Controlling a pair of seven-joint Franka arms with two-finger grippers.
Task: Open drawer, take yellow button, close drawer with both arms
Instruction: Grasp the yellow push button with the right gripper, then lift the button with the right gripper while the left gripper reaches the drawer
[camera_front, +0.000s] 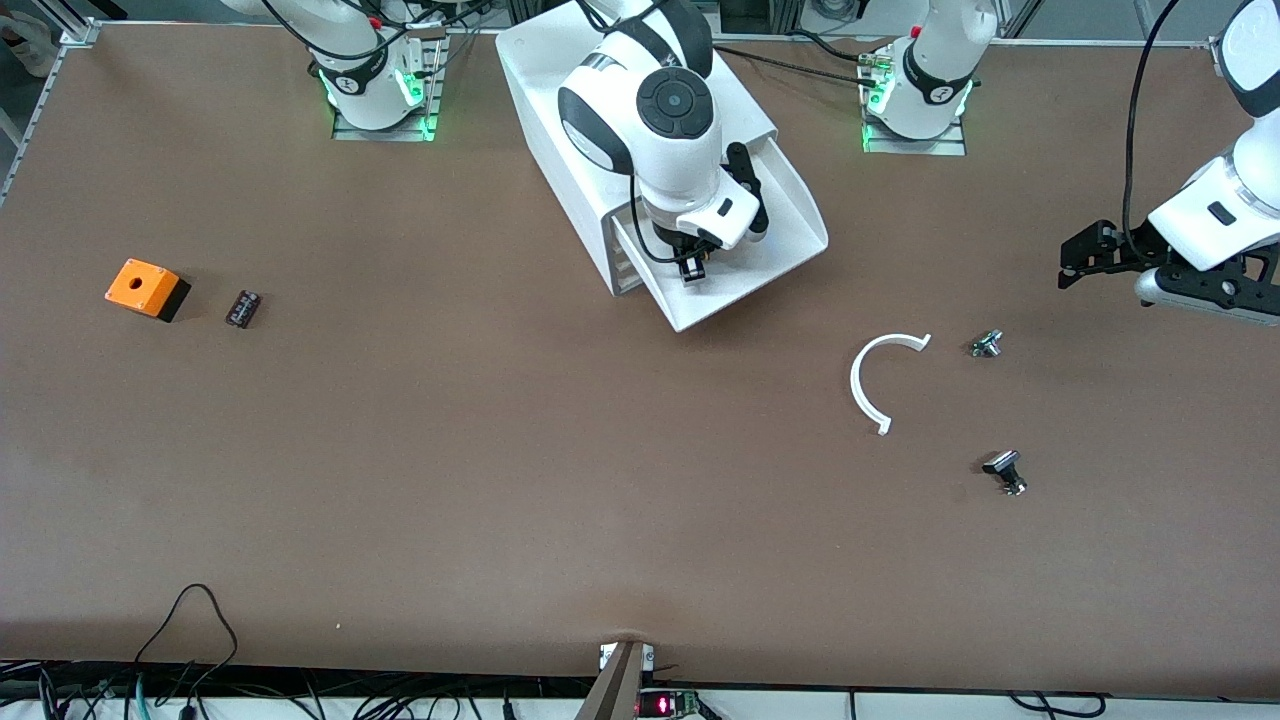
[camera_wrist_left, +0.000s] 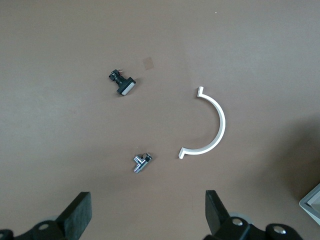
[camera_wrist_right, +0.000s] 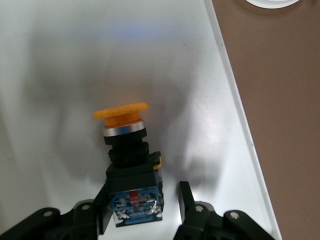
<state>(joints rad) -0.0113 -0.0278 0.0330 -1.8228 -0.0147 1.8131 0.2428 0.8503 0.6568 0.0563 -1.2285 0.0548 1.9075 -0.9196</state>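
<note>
The top drawer (camera_front: 790, 222) of the white cabinet (camera_front: 545, 95) stands pulled out toward the front camera. My right gripper (camera_front: 695, 262) reaches down into it. In the right wrist view the button (camera_wrist_right: 125, 145) lies on the drawer's white floor (camera_wrist_right: 55, 75), with its orange cap pointing away from the gripper. My right gripper (camera_wrist_right: 145, 197) straddles the button's black and blue body. One finger touches its side, and the other finger (camera_wrist_right: 185, 195) stands a little apart from it. My left gripper (camera_front: 1090, 255) hangs open over the table at the left arm's end, its fingers wide apart (camera_wrist_left: 148, 210) with nothing between them.
An orange box with a hole (camera_front: 145, 288) and a small black block (camera_front: 243, 307) lie toward the right arm's end. A white curved strip (camera_front: 875, 380) and two small metal parts (camera_front: 986, 344) (camera_front: 1006, 470) lie near the left gripper. Cables run along the table's front edge.
</note>
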